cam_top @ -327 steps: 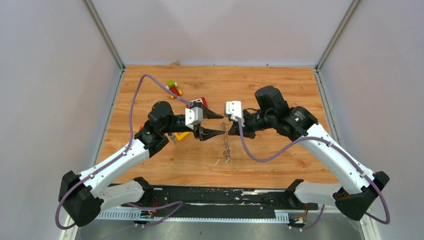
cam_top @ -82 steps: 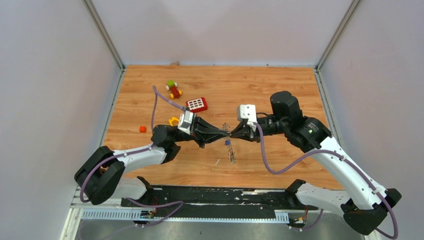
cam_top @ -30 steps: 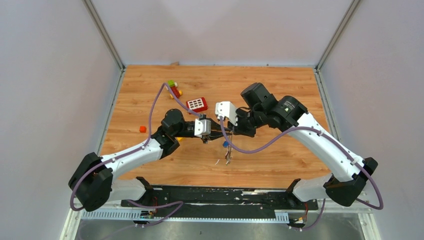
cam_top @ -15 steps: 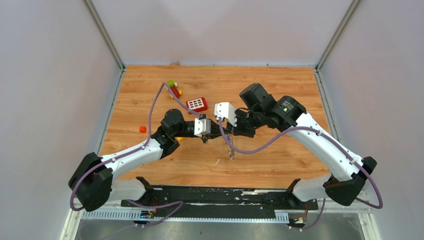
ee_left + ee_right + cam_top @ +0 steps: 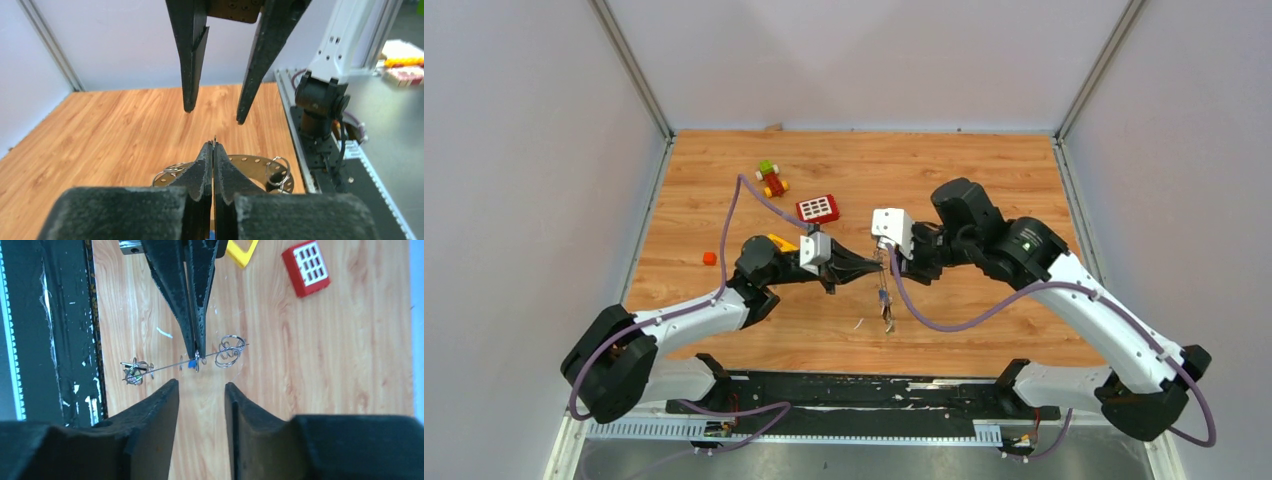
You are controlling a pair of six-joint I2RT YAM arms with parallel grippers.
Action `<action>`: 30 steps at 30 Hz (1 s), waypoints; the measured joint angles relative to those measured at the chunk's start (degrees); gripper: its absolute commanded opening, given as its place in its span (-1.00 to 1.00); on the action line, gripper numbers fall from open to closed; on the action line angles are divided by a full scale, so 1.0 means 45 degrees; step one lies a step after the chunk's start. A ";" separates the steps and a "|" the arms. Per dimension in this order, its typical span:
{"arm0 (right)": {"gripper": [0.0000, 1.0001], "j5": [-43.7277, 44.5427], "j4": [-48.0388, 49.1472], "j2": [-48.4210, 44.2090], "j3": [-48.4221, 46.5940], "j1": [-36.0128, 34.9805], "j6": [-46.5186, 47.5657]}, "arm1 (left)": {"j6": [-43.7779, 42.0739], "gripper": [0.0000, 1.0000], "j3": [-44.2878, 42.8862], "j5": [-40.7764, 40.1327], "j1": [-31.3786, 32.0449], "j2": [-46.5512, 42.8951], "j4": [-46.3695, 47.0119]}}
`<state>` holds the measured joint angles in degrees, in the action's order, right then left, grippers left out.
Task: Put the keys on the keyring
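My left gripper [image 5: 213, 146] is shut on the rim of the keyring [image 5: 255, 167], a flat brass-coloured disc with small holes along its edge. Thin wire loops [image 5: 278, 171] hang from it. In the right wrist view the keyring [image 5: 160, 369] shows edge-on as a thin line held by the left gripper [image 5: 196, 353]. A blue-headed key [image 5: 191, 363] sits at the pinch and a green-headed bunch of keys [image 5: 134, 375] at the low end. From above, the keyring [image 5: 883, 292] dangles with keys [image 5: 888, 321] at its bottom. My right gripper [image 5: 200, 386] stands open, just clear of it.
A red grid block [image 5: 818, 208] and a small toy figure [image 5: 771, 178] lie behind the left arm. A yellow block [image 5: 782, 242] sits by the left wrist and a small orange block [image 5: 710, 258] to its left. A black rail [image 5: 854, 392] runs along the near edge.
The left gripper has closed onto the keyring. The right gripper has opened and let go. The keyring now hangs from the left gripper alone.
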<state>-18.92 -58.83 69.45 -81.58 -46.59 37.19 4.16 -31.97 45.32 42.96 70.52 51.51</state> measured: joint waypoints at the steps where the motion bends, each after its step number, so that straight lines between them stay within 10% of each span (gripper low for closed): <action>1: -0.14 -0.0112 0.0248 -0.0291 0.0209 0.0049 -0.0024 | 0.0486 -1.00 0.0180 -0.0078 -0.0015 0.0000 0.0573; 14: -0.34 -0.3050 0.3531 -0.2254 0.2220 0.1423 -0.0466 | 0.4605 -1.00 0.1025 -0.0733 -0.0078 0.0165 0.6314; 30: -0.59 -0.5780 0.4265 -0.2229 0.2341 0.1622 -0.0612 | 0.6062 -1.00 0.1025 -0.0763 -0.0039 0.0874 0.7218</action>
<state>-44.93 -39.64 59.42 -71.05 -39.29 34.44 31.44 -27.35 41.89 42.78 74.46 83.99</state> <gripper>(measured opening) 0.231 0.006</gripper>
